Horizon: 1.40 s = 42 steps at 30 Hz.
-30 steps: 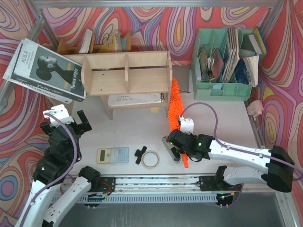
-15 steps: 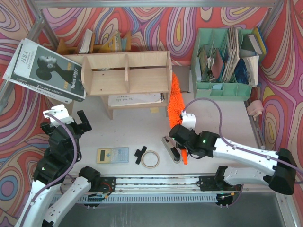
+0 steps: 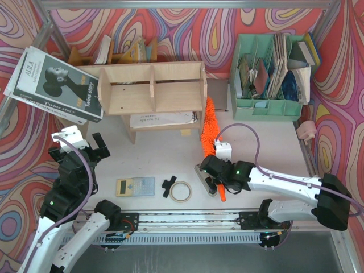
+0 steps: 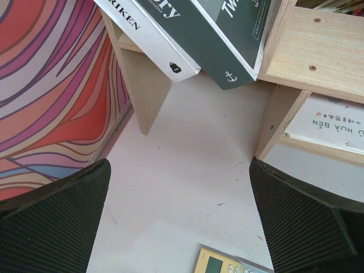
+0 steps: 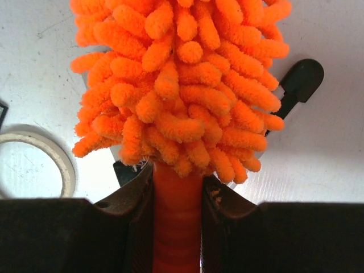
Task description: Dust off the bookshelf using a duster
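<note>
Orange fluff of the duster (image 3: 208, 125) runs straight ahead of the right claw (image 5: 177, 193), clenched on its handle. The tip lies beside the bookshelf (image 3: 170, 71), which stands ahead and left of that claw. The left claw (image 4: 182, 216) hangs released, farther from the duster.

Plywood bookshelf (image 3: 142, 70), fluffy orange duster (image 3: 209, 124) beside it

left arm (image 3: 71, 170): folded at left, jaws wide apart | right arm (image 3: 284, 183): reaching inward, jaws clamped on duster (image 5: 176, 85) handle
</note>
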Tool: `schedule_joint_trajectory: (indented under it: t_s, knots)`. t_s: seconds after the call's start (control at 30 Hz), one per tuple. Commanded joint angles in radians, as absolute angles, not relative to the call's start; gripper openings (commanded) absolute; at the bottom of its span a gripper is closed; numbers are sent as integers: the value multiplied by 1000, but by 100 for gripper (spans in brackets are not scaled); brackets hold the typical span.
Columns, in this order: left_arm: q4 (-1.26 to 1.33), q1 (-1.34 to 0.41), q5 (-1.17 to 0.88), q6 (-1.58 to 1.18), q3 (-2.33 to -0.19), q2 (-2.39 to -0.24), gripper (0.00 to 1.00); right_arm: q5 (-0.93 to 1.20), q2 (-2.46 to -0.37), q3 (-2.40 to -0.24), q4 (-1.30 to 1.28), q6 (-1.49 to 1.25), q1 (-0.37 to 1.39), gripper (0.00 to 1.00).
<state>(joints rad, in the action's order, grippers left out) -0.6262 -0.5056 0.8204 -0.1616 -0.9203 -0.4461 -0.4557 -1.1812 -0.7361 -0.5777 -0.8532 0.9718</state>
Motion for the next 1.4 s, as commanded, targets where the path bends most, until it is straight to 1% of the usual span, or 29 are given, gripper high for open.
schedule_joint_trajectory:
  t_s: [0.0,0.13,0.37,0.5,0.63,0.77,0.93,1.1,1.2,1.37]
  knots:
    - [-623,-501,834,-166,-924,-438,99,-463,-1173,-739,-520,-832,961,0]
    - [-624,-501,836,-167,-925,-433,98,-489,-1137,-786,-564,-816,957,0]
    - [-623,-501,836,-166,-924,-435,99,-591,-1002,-943,-685,-761,957,0]
    - [-624,-501,836,-167,-924,-435,99,-612,-942,-1031,-712,-703,957,0]
    - [-624,-500,836,-168,-924,-435,99,-629,-872,-1065,-702,-640,958,0]
    - [-623,-500,836,-168,-924,-436,98,-624,-803,-1081,-643,-533,957,0]
    - [-625,-501,835,-167,-926,-447,98,-582,-761,-1059,-489,-405,957,0]
    - [-627,-501,840,-168,-926,-445,98,-438,-742,-1028,-310,-279,958,0]
    - [-627,-500,843,-168,-925,-443,98,-338,-756,-1007,-261,-217,959,0]
    - [-628,-500,845,-167,-924,-443,98,-261,-703,-864,-113,-147,959,0]
